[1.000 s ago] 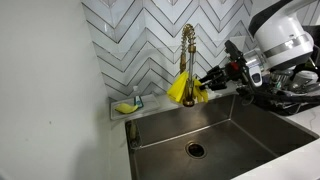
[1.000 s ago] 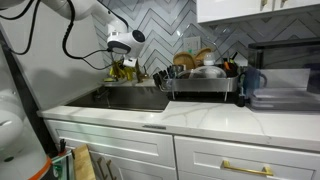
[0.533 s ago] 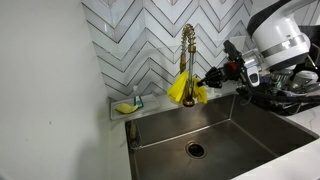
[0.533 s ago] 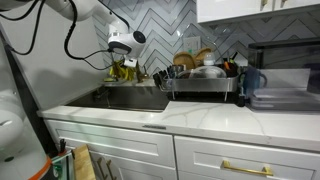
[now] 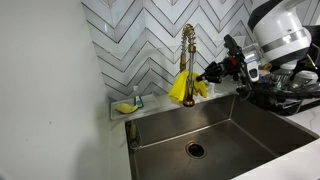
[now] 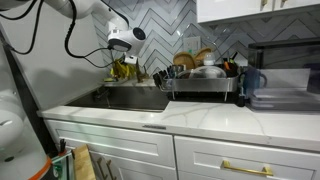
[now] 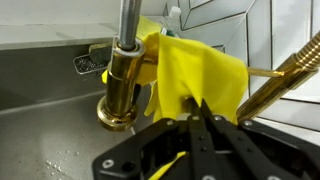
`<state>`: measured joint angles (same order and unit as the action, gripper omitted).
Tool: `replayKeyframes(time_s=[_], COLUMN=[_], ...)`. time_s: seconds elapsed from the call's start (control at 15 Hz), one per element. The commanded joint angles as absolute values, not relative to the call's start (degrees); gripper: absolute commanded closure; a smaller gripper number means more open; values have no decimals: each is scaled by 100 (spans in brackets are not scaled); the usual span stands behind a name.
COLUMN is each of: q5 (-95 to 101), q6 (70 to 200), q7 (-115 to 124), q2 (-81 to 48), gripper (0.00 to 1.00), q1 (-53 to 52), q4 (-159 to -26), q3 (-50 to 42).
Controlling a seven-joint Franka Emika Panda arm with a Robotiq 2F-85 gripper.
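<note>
Only an exterior view takes in the long counter (image 6: 200, 112) and the dish rack (image 6: 205, 88) full of plates beside the sink (image 5: 250, 128). The steel basin and its drain (image 5: 195, 149) show plainly in an exterior view, with a brass tap (image 5: 186, 50) rising behind. The wrist view shows the gripper (image 7: 197, 108) pinched tight on a fold of the yellow cloth (image 7: 205, 70). The cloth hangs crumpled against the tap's stem, just above its base. A small sponge (image 5: 124, 107) lies well apart.
</note>
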<state>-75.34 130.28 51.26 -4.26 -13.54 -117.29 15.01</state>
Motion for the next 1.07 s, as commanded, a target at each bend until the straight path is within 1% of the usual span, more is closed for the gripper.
replayKeyframes(time_s=[0.0, 1.0], q5=[-7678, -8169], q6=[13007, 13108], q7=[5004, 4466], q2=[-195, 235], gripper=[100, 100], q1=[-1369, -1319], q4=[-11735, -11546], q3=[1429, 1369])
